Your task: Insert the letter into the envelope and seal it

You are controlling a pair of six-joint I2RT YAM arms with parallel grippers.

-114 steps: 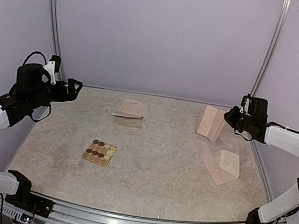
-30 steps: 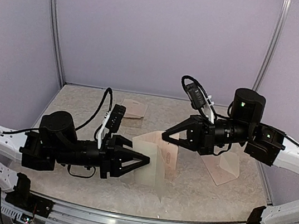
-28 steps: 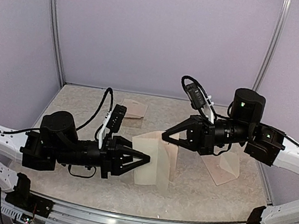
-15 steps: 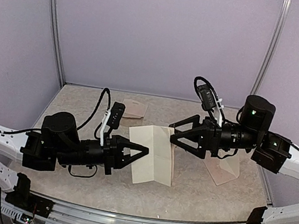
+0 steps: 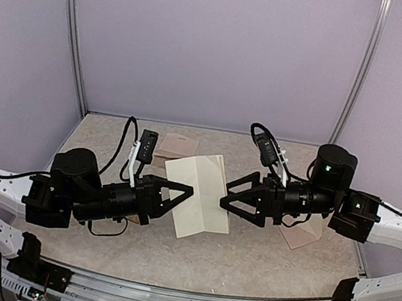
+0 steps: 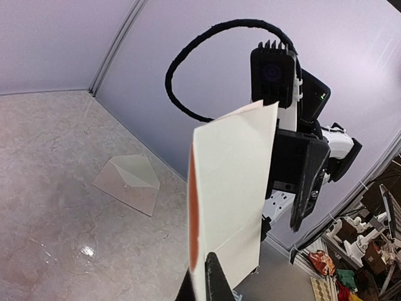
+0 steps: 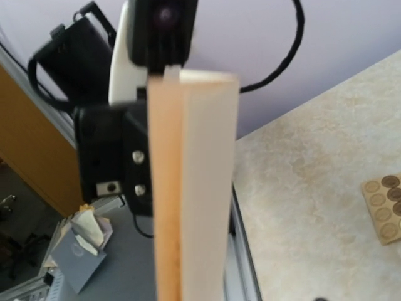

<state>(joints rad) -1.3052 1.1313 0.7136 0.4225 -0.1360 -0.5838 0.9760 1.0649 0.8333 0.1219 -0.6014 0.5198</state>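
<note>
The letter (image 5: pixel 198 194), a folded cream sheet, hangs above the table's middle. My left gripper (image 5: pixel 186 190) is shut on its left edge. The left wrist view has the sheet (image 6: pixel 235 188) rising from the closed fingertips (image 6: pixel 210 276). My right gripper (image 5: pixel 229 198) is open, its jaws spread above and below the sheet's right edge without touching it. In the right wrist view the sheet (image 7: pixel 194 188) stands edge-on and my own fingers do not show. The envelope (image 5: pixel 302 230) lies flat at the right, partly under my right arm; its triangular flap (image 6: pixel 128 182) shows.
A pinkish paper (image 5: pixel 179 145) lies near the back wall. The sheet of round brown stickers (image 7: pixel 383 212) lies on the table below my left arm, hidden from the top view. Metal posts (image 5: pixel 360 76) stand at the back corners.
My right gripper has let go of the letter and opened, having moved left toward the middle. My left gripper has shut on the letter and lifted it, tilting it flatter.
</note>
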